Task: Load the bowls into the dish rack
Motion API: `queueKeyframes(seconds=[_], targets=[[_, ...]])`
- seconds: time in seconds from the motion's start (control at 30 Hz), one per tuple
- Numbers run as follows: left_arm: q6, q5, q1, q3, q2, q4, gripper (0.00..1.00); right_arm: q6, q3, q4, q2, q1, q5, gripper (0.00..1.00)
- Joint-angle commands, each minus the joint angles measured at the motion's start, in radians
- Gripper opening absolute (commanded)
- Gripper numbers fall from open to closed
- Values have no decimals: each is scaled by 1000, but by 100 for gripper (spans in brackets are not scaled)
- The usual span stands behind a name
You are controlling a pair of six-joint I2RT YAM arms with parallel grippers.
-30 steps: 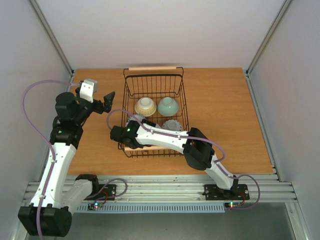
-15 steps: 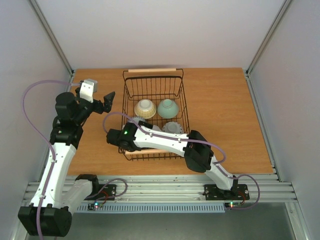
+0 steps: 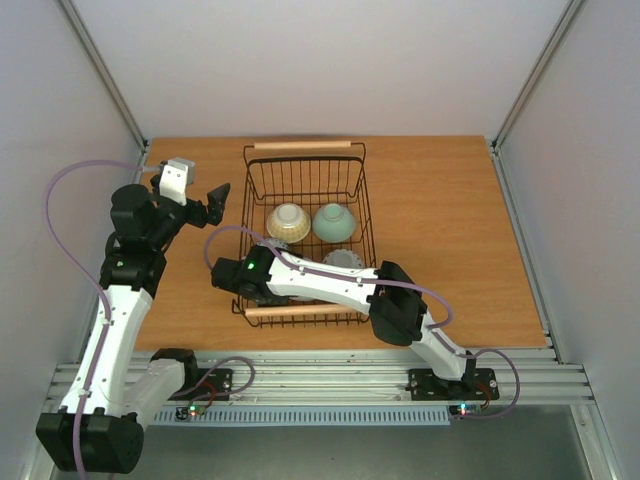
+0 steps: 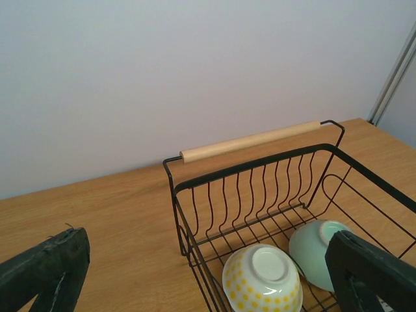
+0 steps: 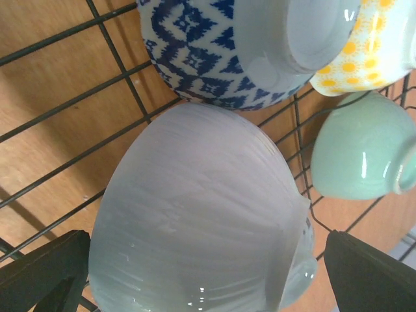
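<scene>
Black wire dish rack w/ 5 bowls inside, blue-patterned one upside-down

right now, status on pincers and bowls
Left pincer open, empty, beside dish rack. Right pincer open around whitish bowl inside rack. Nothing seen blocking.

A wooden worktop lies under soft, even light. A plain pale wall rises from its far edge, similar panels flank both sides, metal posts climb from the far corners, and a slotted rail lines the near edge.
</scene>
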Motion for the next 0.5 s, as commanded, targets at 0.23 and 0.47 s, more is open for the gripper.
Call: queueKeyframes(seconds=[0.23, 0.47], targets=[[23, -15, 3, -5, -6, 42, 99, -15, -80, 92, -124, 33, -149, 99], [20, -15, 3, -2, -8, 38, 99, -15, -115, 122, -152, 31, -152, 99]])
